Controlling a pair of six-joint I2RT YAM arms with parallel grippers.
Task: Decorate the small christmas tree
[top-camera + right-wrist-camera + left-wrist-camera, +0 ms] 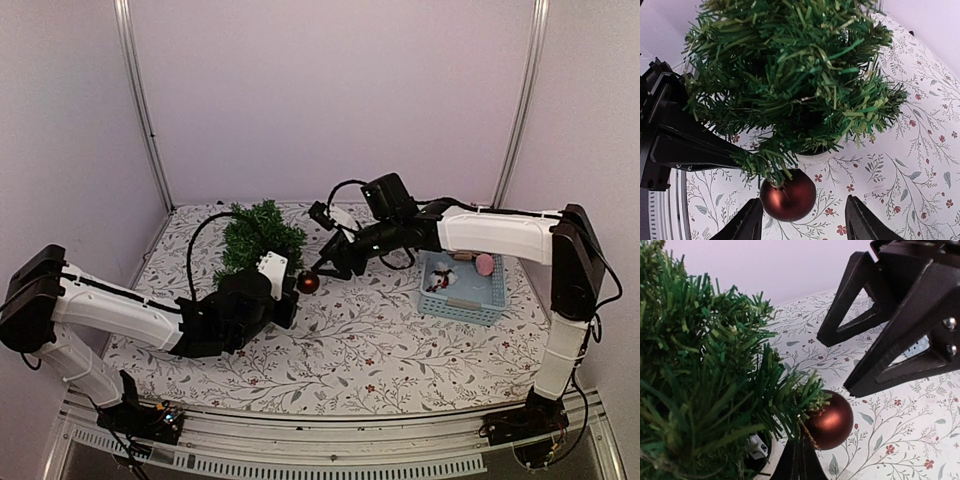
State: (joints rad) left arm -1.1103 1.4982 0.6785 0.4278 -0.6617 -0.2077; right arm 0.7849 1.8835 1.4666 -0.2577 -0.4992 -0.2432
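The small christmas tree (pixel 260 235) stands at the back left of the table, its white pot (pixel 815 159) showing in the right wrist view. A dark red ball ornament (pixel 308 283) hangs from a low branch tip on its right side, and also shows in the left wrist view (pixel 831 421) and the right wrist view (pixel 788 196). My left gripper (pixel 799 462) is shut on that branch tip, beside the ball's gold cord. My right gripper (pixel 802 225) is open, and the ball hangs just past its fingertips (pixel 747 225), close to the left one and not clamped.
A blue basket (pixel 495 290) at the right holds a snowman figure (pixel 441 279) and a pink ornament (pixel 485 264). Metal frame posts (pixel 145 110) stand at the back corners. My right arm reaches across the back of the flowered tablecloth (pixel 380 340).
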